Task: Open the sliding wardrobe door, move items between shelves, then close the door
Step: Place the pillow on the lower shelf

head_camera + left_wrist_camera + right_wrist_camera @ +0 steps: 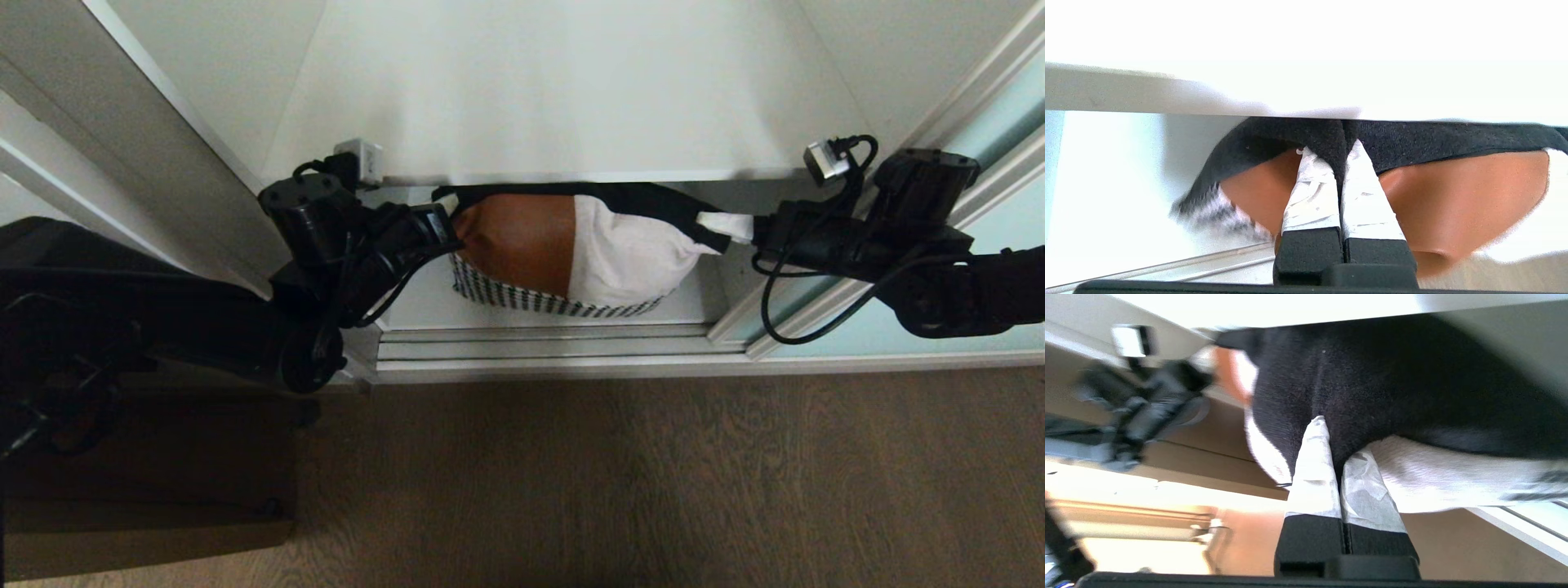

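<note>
Black arms (343,237), looping cables (white-taped fingers (1312,196))

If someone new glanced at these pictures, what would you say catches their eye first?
Most striking is the black, orange and white fabric bundle, stretched between the two grippers just below the front edge of the white shelf. The left gripper pinches its orange end and the right gripper its white end, both shut on cloth. A houndstooth panel forms the bundle's lower part, and the aqua sliding wardrobe door stands at the right.
</note>
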